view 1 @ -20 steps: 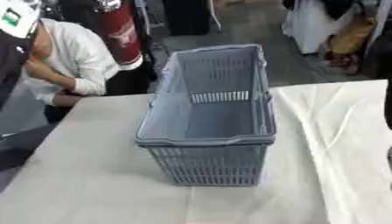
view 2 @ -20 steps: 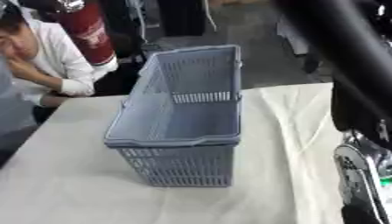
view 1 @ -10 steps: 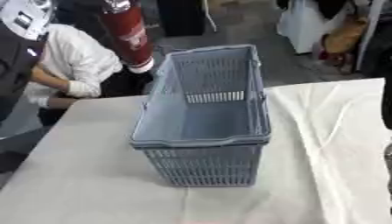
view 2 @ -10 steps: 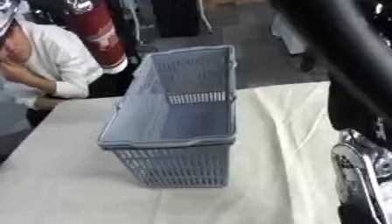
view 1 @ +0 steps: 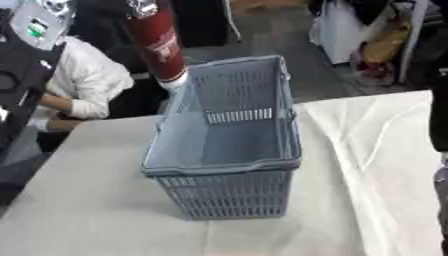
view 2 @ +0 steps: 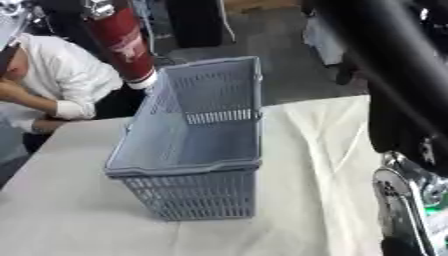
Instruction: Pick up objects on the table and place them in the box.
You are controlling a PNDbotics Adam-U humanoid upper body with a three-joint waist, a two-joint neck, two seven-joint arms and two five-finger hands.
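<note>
Basket point(view 1: 229, 150) of grey slotted plastic is seen standing upright near the middle of the desk point(view 1: 87, 200), its long side running away from the camera and its inside bare as far as can be seen. This is taken to be the box of the task. No loose objects to be picked up can be made out on the desk in either view, so nothing can be said of where to take hold of them. The basket itself is judged light and stiff, with thin slotted walls that could flex if squeezed; it may slide on the cloth if knocked, so things would best be lowered in from above through the open top.

A pale cloth point(view 1: 376, 165) is spread over the desk, with soft creases on the right side. Such a cover could bunch or drag under a sliding hand.

The right hand's fingers are shown as a dark blur near the top right of the right eye view. A black arm point(view 2: 394, 75) with a silver joint below it is seen at the right edge of the right eye view, but how far either robot hand is spread or curled cannot be told.

A red cylinder point(view 1: 157, 40) is held in the left hand just above the basket's rim, with a dark, crowded floor beyond.
</note>
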